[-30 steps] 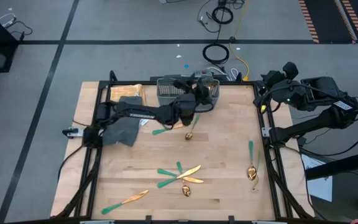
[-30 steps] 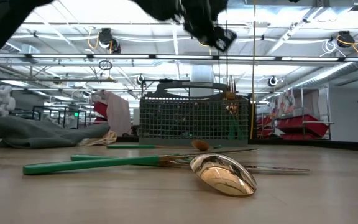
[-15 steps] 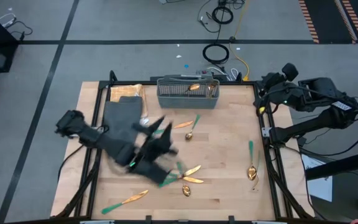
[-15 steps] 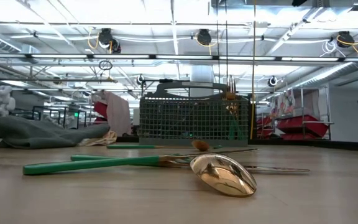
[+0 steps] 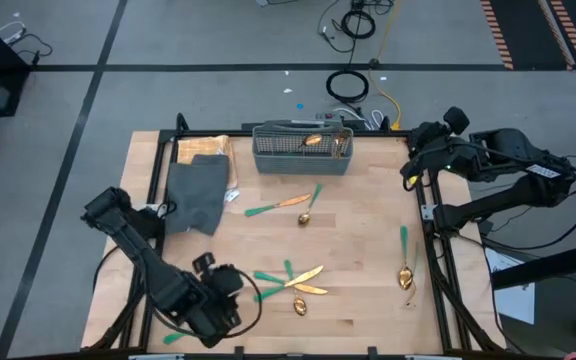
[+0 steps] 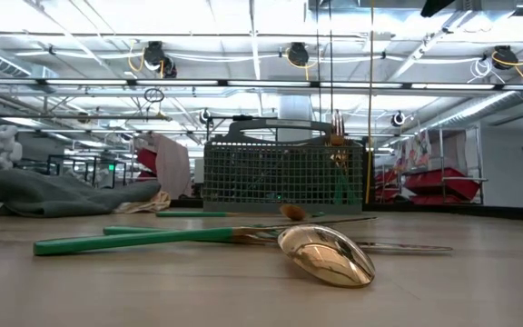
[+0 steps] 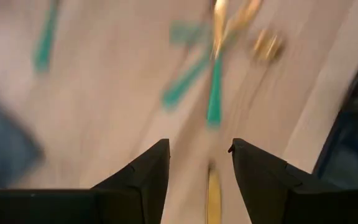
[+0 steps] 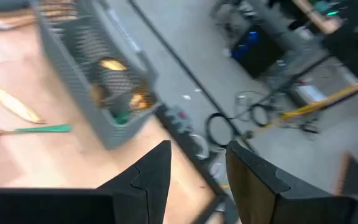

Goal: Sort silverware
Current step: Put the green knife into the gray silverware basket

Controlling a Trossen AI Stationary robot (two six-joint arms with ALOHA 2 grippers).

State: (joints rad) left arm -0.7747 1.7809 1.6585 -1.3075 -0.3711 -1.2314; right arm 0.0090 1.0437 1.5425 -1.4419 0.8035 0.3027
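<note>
Green-handled, gold-headed silverware lies flat on the wooden table: a crossed cluster [image 5: 290,280], a knife [image 5: 275,207] and a spoon [image 5: 309,207] in the middle, a spoon [image 5: 405,262] by the right edge, and a gold piece [image 7: 212,188] seen under my left fingers. More pieces stand in the grey mesh basket [image 5: 302,150] at the far edge. My left gripper [image 5: 234,289] hovers open near the near-left corner, beside the cluster. My right gripper [image 5: 409,170] is open at the far right edge, facing the basket [image 8: 92,74].
A grey folded cloth [image 5: 196,195] lies at the far left, on paper. In the low view a spoon's bowl [image 6: 327,255] is close to the camera, with the basket [image 6: 284,174] behind it. Bare wood lies between the middle pieces and the right-hand spoon.
My left arm has swung quickly from over the basket at the far edge, across the table's left side, down to the near-left corner by the cluster. A gold piece shows in the basket where the arm was. My right gripper has shifted a little toward the table.
</note>
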